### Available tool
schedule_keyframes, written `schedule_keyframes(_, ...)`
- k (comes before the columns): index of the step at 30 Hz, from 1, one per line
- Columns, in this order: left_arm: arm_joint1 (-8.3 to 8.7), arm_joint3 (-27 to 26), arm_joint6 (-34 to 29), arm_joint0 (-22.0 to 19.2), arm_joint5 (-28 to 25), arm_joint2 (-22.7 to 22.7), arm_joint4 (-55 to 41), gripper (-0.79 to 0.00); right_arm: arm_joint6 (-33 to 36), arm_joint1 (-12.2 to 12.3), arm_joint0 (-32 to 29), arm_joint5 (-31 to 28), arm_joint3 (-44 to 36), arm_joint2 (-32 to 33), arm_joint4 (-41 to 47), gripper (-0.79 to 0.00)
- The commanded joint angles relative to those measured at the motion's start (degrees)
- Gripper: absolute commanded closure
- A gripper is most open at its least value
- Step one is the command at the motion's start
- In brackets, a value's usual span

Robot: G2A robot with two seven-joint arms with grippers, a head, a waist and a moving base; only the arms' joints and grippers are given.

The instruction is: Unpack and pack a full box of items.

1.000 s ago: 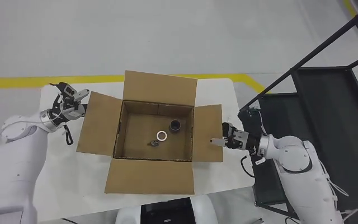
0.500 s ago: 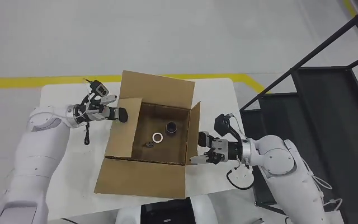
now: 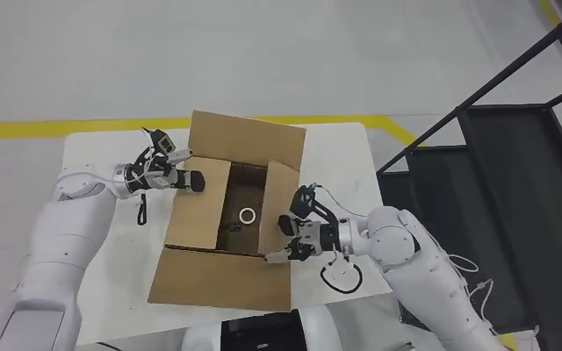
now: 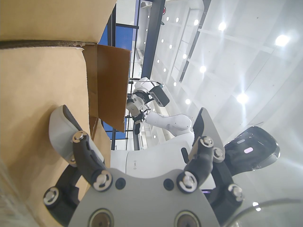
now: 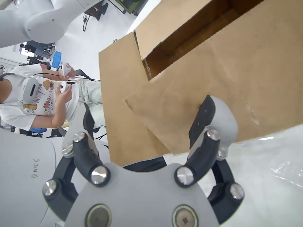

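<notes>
Box (image 3: 221,279): plain brown cardboard, darker brown inside.
Ring (image 3: 248,214) in box: white.
Small item (image 3: 234,226) beside it: dark grey.
Surface (image 3: 123,272): white.
Floor (image 3: 263,53): pale grey, one yellow stripe (image 3: 88,128).
Left tool (image 4: 130,111), right tool (image 5: 149,116): white shells, black pads, grey base plates with silver screws.
Rack (image 3: 509,140) beside the surface: black.

Grey floor (image 3: 351,53) with yellow line (image 3: 53,128); black rack (image 3: 509,145), possibly steps.

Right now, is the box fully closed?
No, the box is open on top, and a white ring shows inside.
</notes>
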Motion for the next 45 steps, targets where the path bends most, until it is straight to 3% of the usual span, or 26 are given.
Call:
schedule_keyframes(1, 0.19, 0.03, 0.0, -0.01, -0.14, -0.05, -0.01, -0.785, -0.54, -0.21, 1.33, 0.71, 1.44, -1.98, -1.68, -0.785)
schedule_keyframes(11, 0.95, 0.01, 0.0, 0.16, 0.3, 0.47, -0.08, -0.785, -3.35, -0.87, 5.49, 3.77, 4.93, -7.69, -7.55, -0.785)
schedule_keyframes(20, 1.06, -0.34, 0.0, -0.26, -0.35, 1.33, -1.15, -0.785, -3.08, -0.07, 5.1, 2.83, 2.04, -5.02, -4.77, -0.785)
schedule_keyframes(26, 2.36, -3.5, 0.0, 0.85, -1.59, -0.89, -4.09, -0.785, 0.52, 1.85, 0.81, -1.06, -0.64, 3.03, -2.09, -0.785)
schedule_keyframes(34, 4.79, -7.55, 0.0, 4.07, -1.83, -4.94, -5.35, -0.785, 6.88, 4.27, -9.47, -6.25, -4.54, 11.65, 1.55, -0.785)
schedule_keyframes(39, 5.67, -9.63, 0.0, 5.78, -2.11, -6.69, -5.39, -0.785, 9.03, 5.06, -13.66, -6.06, -4.83, 12.39, -1.03, -0.785)
schedule_keyframes(45, 6.37, -11.58, 0.0, 7.56, -2.12, -8.35, -4.7, -0.785, 11.34, 5.5, -16.5, -6.84, -5.89, 8.25, -2.41, -0.785)
